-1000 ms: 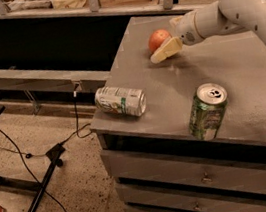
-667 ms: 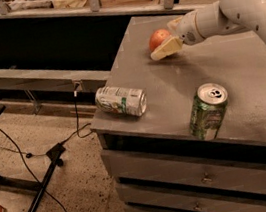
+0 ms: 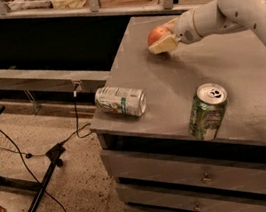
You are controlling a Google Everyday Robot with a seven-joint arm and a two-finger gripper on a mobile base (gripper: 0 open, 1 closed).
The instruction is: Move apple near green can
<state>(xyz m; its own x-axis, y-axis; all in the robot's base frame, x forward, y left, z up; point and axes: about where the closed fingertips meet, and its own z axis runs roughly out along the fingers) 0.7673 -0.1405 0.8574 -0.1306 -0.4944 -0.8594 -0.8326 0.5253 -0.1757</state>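
The apple (image 3: pixel 155 34), round and orange-red, is at the far left of the grey cabinet top (image 3: pixel 248 68). My gripper (image 3: pixel 161 36) reaches in from the right and is closing on the apple. One cream finger (image 3: pixel 163 46) lies under its front side and the other sits behind it. The apple is resting on the surface. The green can (image 3: pixel 207 111) stands upright near the front edge, well to the front right of the apple. It has a mottled green body and a silver top.
A mostly white can (image 3: pixel 120 100) lies on its side at the front left corner of the cabinet. My white arm (image 3: pixel 237 4) crosses the back right. Drawers (image 3: pixel 184 170) are below. On the floor at left are cables and a black stand (image 3: pixel 40 189).
The gripper has partly closed on the apple. Both cans have stayed in place.
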